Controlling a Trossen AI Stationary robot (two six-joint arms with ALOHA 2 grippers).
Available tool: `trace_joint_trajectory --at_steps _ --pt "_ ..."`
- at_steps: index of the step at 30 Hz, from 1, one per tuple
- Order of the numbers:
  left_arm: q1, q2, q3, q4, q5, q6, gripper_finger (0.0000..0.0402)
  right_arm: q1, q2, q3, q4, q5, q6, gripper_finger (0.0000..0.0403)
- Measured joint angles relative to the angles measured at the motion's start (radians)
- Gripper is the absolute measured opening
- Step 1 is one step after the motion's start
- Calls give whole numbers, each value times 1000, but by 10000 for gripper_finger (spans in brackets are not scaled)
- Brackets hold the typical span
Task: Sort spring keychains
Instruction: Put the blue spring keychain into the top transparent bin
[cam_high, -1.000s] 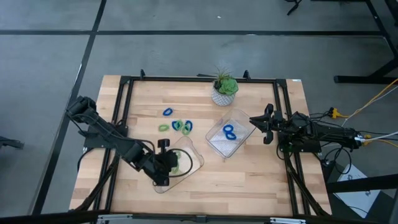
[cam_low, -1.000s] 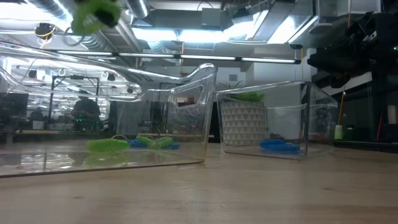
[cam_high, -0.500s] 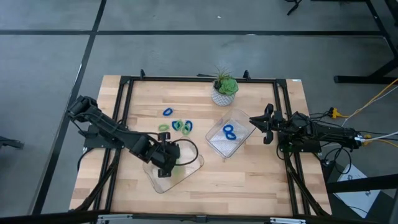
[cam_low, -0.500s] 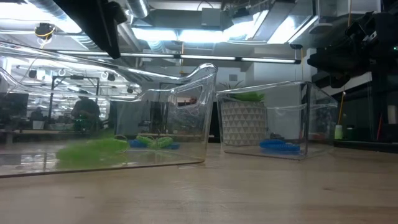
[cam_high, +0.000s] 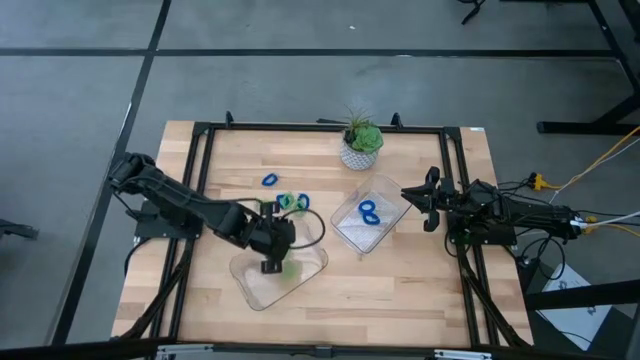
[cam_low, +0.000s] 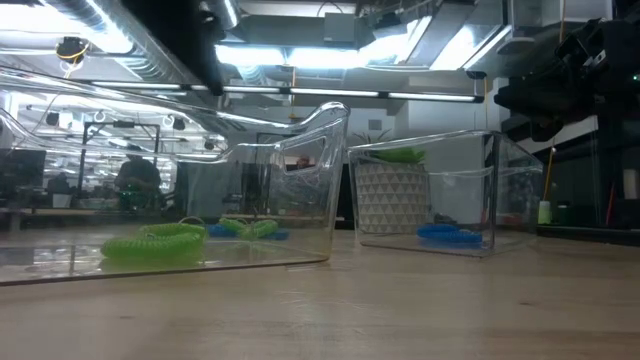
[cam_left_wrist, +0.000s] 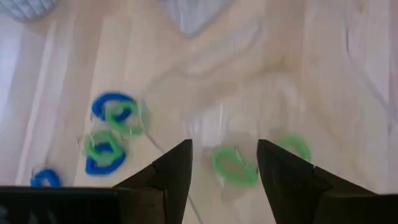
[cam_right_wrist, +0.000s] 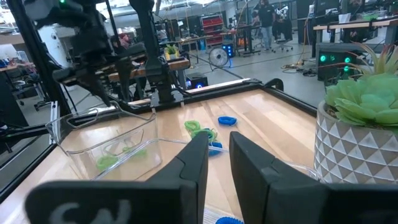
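The left tool (cam_high: 272, 262) hangs over the near clear tray (cam_high: 312, 268), its two fingers apart and holding nothing. Two green spring keychains (cam_left_wrist: 235, 165) lie in that tray. Two blue ones (cam_high: 369, 212) lie in the far tray (cam_high: 398, 198), just in front of the potted plant (cam_high: 361, 144). More blue and green keychains (cam_high: 292, 203) lie loose on the tabletop (cam_high: 400, 280), to the left of the plant.

To do this step well, I think the left arm should lift straight up, clear of the tray wall, then reach for the loose ones and grab just one coil.

The left arm reaches high across the tabletop from far left of the plant. The right tool (cam_high: 428, 200) waits beside the far tray, fingers close together, holding nothing.
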Motion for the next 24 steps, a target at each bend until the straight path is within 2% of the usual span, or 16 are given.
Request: trace_joint_trajectory --at_steps 11,19,24 --pt "189 -106 0 130 2 100 171 0 0 0 0 0 0 67" --pt "339 -160 0 196 2 100 173 0 0 0 0 0 0 67" --pt "414 -161 0 209 2 48 169 0 0 0 0 0 0 67"
